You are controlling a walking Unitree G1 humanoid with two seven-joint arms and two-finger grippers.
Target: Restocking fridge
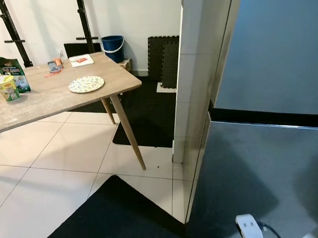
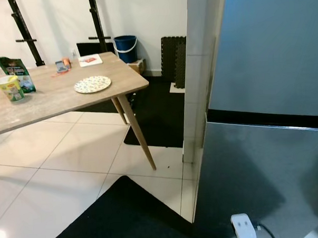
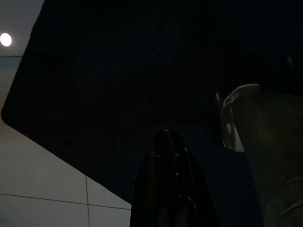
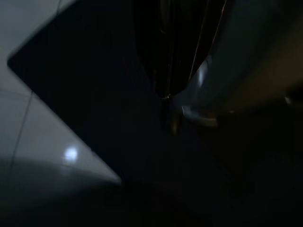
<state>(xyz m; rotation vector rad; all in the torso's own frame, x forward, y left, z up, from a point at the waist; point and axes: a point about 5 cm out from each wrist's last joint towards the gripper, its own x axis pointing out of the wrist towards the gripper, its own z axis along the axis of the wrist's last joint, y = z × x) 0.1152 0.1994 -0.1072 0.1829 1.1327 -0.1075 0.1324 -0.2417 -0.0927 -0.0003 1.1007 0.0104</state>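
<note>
Black fingers of our left gripper and right gripper hang closed over the dark mat beside the fridge.

The tall steel fridge is grey, its two doors parted by a black band. The pale grey-brown wood-grain tabletop carries a round white plate with a fine blue-green speckled pattern, a yellow-and-green printed cup and a dark green printed pouch. A blue plastic bucket with a white handle stands on a low brown box, beside black mats.
</note>
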